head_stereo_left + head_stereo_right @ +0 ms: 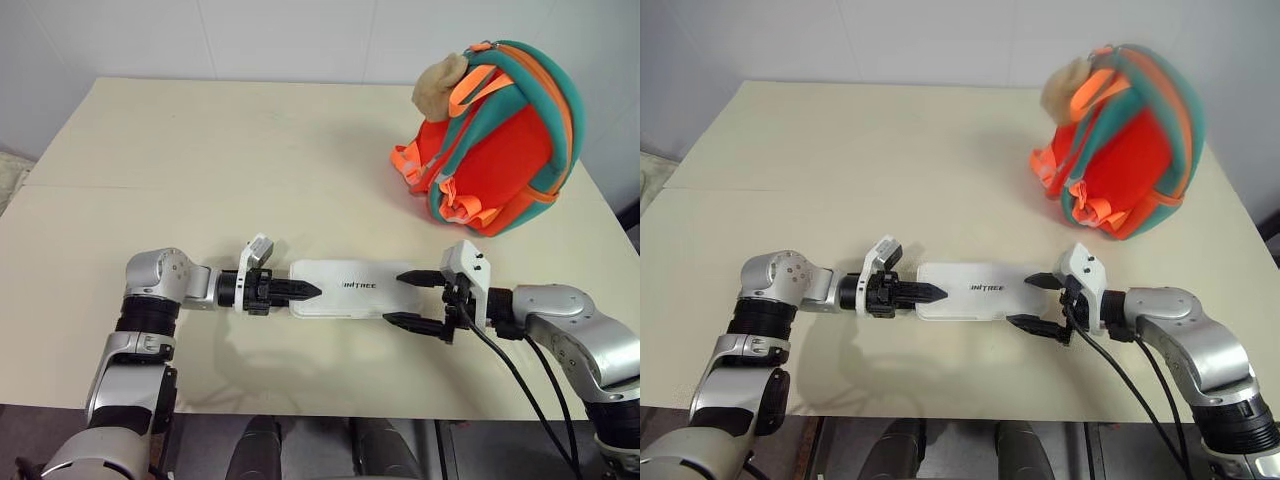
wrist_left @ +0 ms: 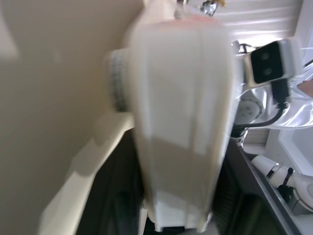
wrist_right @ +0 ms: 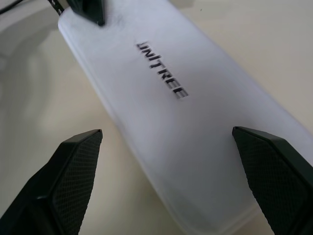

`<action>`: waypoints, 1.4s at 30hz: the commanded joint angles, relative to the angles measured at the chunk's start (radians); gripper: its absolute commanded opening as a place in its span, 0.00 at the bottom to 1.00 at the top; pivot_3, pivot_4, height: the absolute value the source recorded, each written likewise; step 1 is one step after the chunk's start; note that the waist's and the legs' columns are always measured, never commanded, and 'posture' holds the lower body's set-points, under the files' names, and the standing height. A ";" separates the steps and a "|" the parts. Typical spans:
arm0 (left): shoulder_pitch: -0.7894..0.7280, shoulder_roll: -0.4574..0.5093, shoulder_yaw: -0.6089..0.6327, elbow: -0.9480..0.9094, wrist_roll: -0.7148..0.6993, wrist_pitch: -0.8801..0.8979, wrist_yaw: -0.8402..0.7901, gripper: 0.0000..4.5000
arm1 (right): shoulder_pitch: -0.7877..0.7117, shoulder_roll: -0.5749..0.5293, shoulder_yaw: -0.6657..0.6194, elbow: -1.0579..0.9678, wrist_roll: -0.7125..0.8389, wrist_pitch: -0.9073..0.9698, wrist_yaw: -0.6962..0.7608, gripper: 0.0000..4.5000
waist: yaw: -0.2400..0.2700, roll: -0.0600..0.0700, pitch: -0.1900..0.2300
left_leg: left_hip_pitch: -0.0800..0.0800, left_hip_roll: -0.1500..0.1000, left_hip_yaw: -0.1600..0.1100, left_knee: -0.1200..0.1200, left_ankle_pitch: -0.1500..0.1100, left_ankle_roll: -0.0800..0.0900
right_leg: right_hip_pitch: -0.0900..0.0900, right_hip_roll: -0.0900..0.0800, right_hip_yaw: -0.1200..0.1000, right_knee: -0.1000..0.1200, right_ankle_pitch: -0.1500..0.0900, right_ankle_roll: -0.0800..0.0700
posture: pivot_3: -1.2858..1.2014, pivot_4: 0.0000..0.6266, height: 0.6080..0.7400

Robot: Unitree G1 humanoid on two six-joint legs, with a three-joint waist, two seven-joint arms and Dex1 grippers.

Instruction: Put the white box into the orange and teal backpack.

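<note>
The white box (image 1: 348,288), a flat case with dark lettering, is held above the table between my two grippers. My left gripper (image 1: 305,291) is at the box's left end with its fingers closed on that edge; one black fingertip (image 3: 93,12) rests on the box's top. My right gripper (image 1: 415,300) is open, one finger over the box's right end and the other clear of a long edge in the right wrist view. The orange and teal backpack (image 1: 500,140) stands upright at the far right of the table, apart from both grippers, a tan plush toy (image 1: 440,85) on its top.
The beige table (image 1: 200,150) stretches wide to the left and behind the box. Its front edge runs just below both arms. A black cable (image 1: 520,385) trails from the right wrist over the front edge.
</note>
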 commanded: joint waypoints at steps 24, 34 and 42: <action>0.195 0.221 0.265 -0.261 -0.078 -0.259 -0.055 0.30 | -0.451 0.147 -0.200 0.359 -0.079 0.026 -0.438 1.00 | -0.018 0.000 0.001 | -0.002 0.001 0.000 -0.008 0.000 -0.001 | -0.004 -0.001 0.000 -0.006 -0.001 -0.003 | 0.52 0.24 1.00; 0.281 0.165 0.341 -0.362 -0.129 -0.263 0.041 0.30 | -0.707 0.311 -0.155 0.760 -0.180 -0.131 -0.483 1.00 | -0.030 0.000 0.001 | -0.003 0.002 0.001 -0.008 0.000 -0.001 | -0.006 -0.001 0.000 -0.005 -0.001 -0.003 | 0.52 0.24 1.00; 0.341 0.160 0.366 -0.412 -0.157 -0.296 0.061 0.30 | -0.775 0.399 -0.157 0.963 -0.222 -0.344 -0.489 0.64 | -0.034 0.000 0.001 | -0.003 0.002 0.002 -0.008 0.000 -0.001 | -0.006 -0.001 0.000 -0.004 -0.001 -0.002 | 0.52 0.24 1.00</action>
